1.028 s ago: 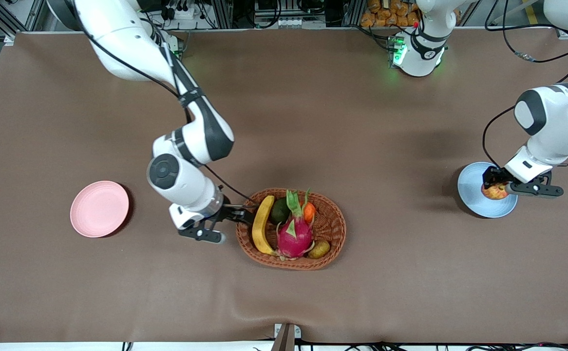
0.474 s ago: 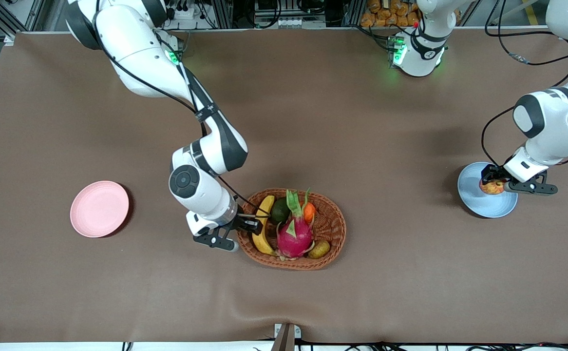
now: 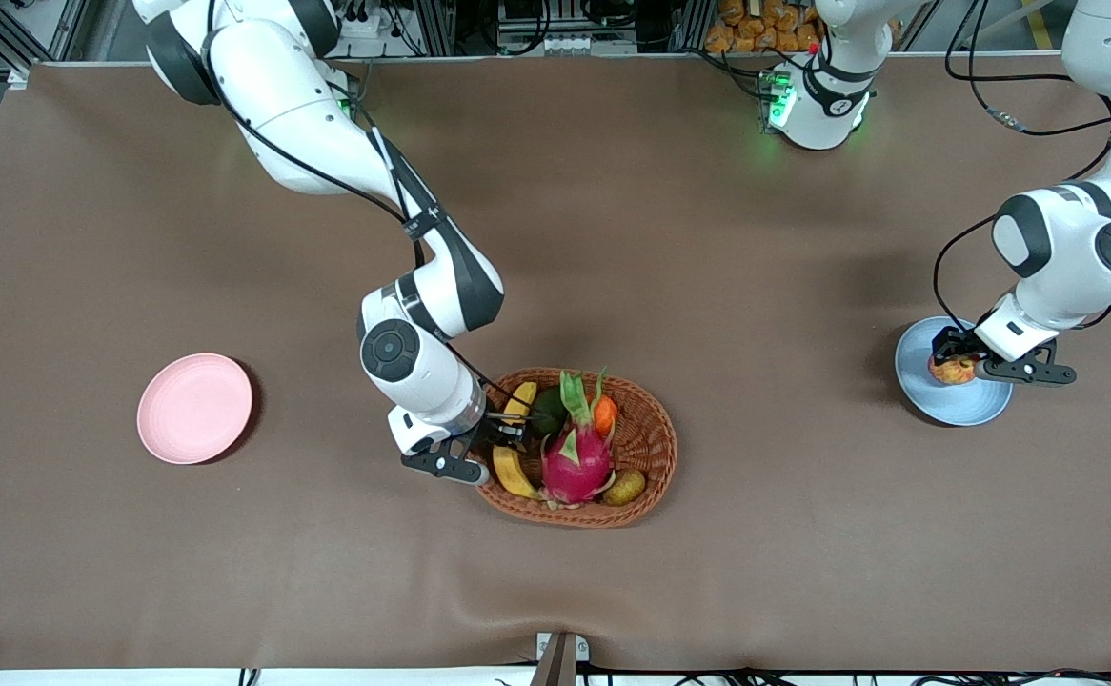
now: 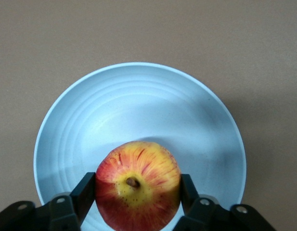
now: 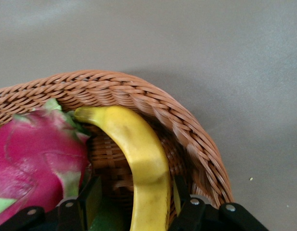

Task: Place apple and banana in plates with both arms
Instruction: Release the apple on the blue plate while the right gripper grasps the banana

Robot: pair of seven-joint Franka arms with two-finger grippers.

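Note:
My left gripper point(image 3: 954, 366) is shut on the red and yellow apple point(image 3: 956, 372), holding it just over the light blue plate point(image 3: 958, 406). In the left wrist view the apple point(image 4: 137, 185) sits between both fingers above the plate point(image 4: 138, 101). My right gripper point(image 3: 508, 431) is open and down in the wicker basket point(image 3: 653, 446), straddling the middle of the yellow banana point(image 3: 512, 471). In the right wrist view the banana point(image 5: 138, 144) lies between the spread fingers, with a gap on one side. The pink plate point(image 3: 195, 408) lies bare toward the right arm's end.
The basket also holds a pink dragon fruit point(image 3: 575, 462), a dark green fruit point(image 3: 548, 410), an orange fruit point(image 3: 605, 414) and a brownish oval fruit point(image 3: 624, 488). The dragon fruit point(image 5: 32, 149) lies right beside the banana. The basket rim point(image 5: 138, 91) curves round the banana.
My right arm has moved from beside the basket to over it, and its gripper now straddles the banana. My left gripper has shifted slightly over the blue plate with the apple.

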